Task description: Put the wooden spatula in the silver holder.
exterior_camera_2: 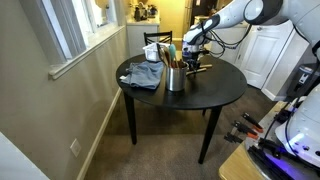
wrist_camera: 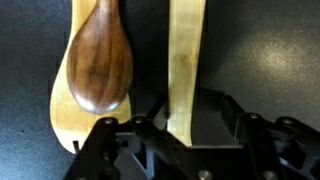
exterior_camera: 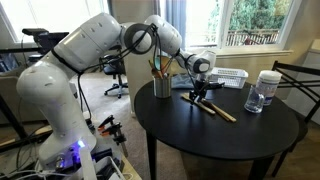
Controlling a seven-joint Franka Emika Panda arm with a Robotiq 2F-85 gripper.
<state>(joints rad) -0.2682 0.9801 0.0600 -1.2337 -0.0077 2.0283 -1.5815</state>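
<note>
Jaws astride the wooden spatula [wrist_camera: 186,60]

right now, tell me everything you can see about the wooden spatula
The wooden spatula is a flat, straight strip of light tan wood with faint grain, lying on the dark table. In the wrist view it runs parallel to a wooden spoon with a dark bowl, a narrow gap between them. Its middle part sits between the fingers of the open gripper, table showing beside it, so it isn't clamped. One end leaves the frame.
</note>
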